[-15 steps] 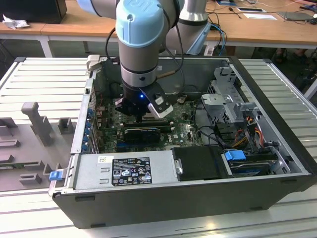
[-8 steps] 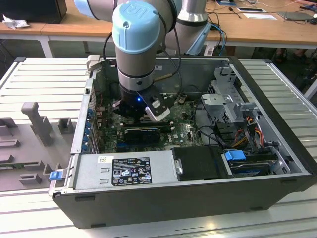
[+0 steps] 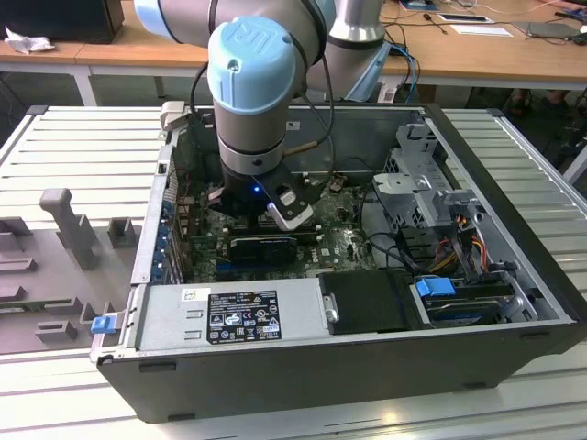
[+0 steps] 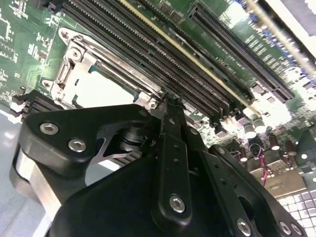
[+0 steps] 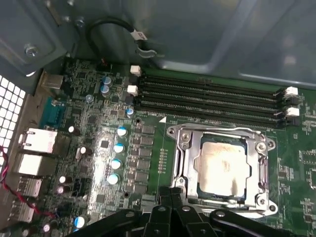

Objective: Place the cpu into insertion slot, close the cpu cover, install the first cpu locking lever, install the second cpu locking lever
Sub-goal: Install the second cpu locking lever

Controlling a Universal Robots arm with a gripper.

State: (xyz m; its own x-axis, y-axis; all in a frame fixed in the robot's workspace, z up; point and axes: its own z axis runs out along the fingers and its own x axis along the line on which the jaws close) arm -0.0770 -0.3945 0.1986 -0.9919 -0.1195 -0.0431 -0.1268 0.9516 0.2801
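Observation:
The cpu (image 5: 220, 166) lies flat in the insertion slot (image 5: 197, 190), its pale top showing through the open centre of the cpu cover (image 5: 189, 160). The cover is down over it. A thin metal lever (image 5: 217, 130) runs along the socket edge beside the memory slots. My gripper (image 5: 171, 193) hangs just over the socket's near edge, its black fingers pressed together. In the second wrist view the gripper (image 4: 168, 101) tip sits at the cover's (image 4: 81, 52) corner, beside the cpu (image 4: 106, 91). In the exterior view the gripper (image 3: 286, 213) is low inside the computer case.
Long black memory slots (image 5: 207, 96) run beside the socket. Capacitors (image 5: 118, 148) and rear ports (image 5: 34, 143) stand on its other side. The case walls (image 3: 514, 202), a power supply (image 3: 238, 316), a drive cage (image 3: 431, 183) and cables (image 3: 459, 238) surround the board.

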